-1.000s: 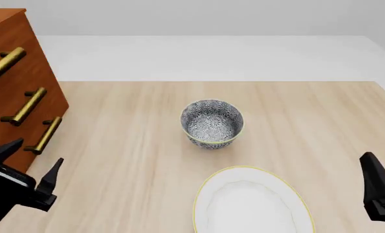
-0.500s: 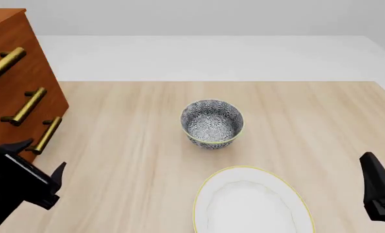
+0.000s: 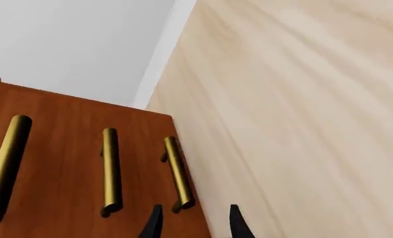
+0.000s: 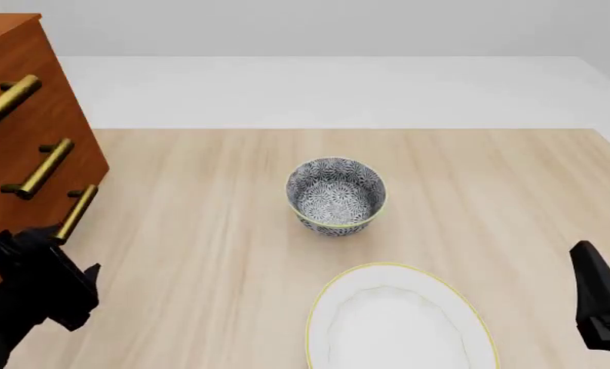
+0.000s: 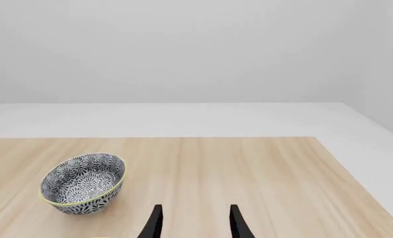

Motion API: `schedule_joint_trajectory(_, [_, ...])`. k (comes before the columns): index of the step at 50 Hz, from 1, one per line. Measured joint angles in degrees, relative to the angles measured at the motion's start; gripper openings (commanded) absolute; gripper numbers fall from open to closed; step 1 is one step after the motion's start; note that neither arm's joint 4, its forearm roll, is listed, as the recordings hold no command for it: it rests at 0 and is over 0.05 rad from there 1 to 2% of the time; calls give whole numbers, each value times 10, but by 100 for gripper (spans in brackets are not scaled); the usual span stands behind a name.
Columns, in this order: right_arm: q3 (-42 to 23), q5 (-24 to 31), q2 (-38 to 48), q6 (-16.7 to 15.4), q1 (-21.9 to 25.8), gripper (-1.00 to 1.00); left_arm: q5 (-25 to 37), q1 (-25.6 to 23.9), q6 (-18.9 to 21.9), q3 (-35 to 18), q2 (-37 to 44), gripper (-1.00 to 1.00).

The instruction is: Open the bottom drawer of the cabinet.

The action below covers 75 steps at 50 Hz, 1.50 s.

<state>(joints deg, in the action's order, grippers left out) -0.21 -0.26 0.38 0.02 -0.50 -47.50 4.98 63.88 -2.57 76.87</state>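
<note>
Left end effector [image 4: 50, 257] beside bottom drawer [image 4: 18, 231] handle

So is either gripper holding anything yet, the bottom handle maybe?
Nothing is held. The left gripper is open, just short of the bottom drawer's handle, not around it. The right gripper is open over bare table.

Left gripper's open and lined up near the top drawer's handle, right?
Not the top: the left gripper is open, but near the bottom drawer handle, the one nearest the table. The left wrist view shows it.
</note>
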Motion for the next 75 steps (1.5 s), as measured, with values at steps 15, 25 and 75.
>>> schedule_joint_trajectory(15, [0,0,0,0,0,100,-115,19,89,4,128,100])
schedule_joint_trajectory(25, [0,0,0,0,0,100,-153,35,130,6,170,100])
schedule_joint_trajectory(75, [0,0,0,0,0,100,-54,99,207,-96,158,100])
